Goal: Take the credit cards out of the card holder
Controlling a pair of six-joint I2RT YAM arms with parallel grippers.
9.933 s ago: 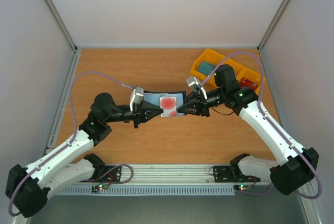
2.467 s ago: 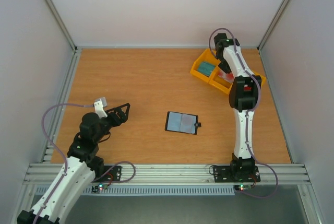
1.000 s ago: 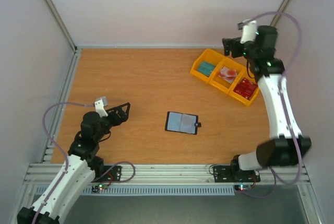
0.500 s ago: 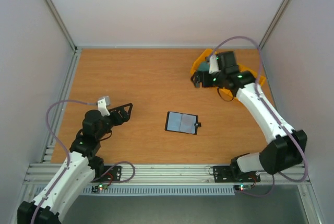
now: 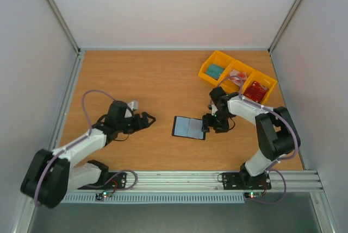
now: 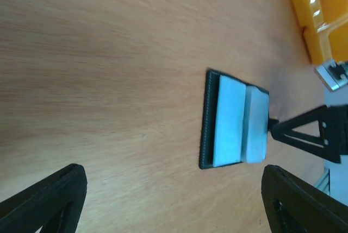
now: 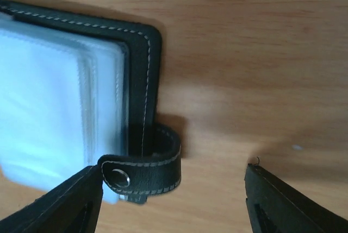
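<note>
Both arms have swung in over the wooden tabletop (image 5: 147, 75). The right pincer (image 5: 211, 123), last seen by the yellow three-compartment plastic tray (image 5: 217, 54), now straddles the right edge of the flat grey-blue bifold card holder (image 5: 188, 127), which lies open mid-tabletop. The left pincer (image 5: 145, 119) has neared its left. Both stand apart, empty. Best to pin the small black closure tab (image 7: 144, 168) squarely before working the sleeves; no card shows.

Bare table (image 6: 109, 54) is stretching clear between the left gripper's (image 6: 174, 206) spread fingers and ahead, until the card holder (image 6: 234, 121) is blocking the way. Inside the right gripper's (image 7: 171, 189) gap, the closure tab (image 7: 144, 170) is crowding one finger, bare wood elsewhere. The yellow tray (image 5: 209, 80) is standing well behind it.
</note>
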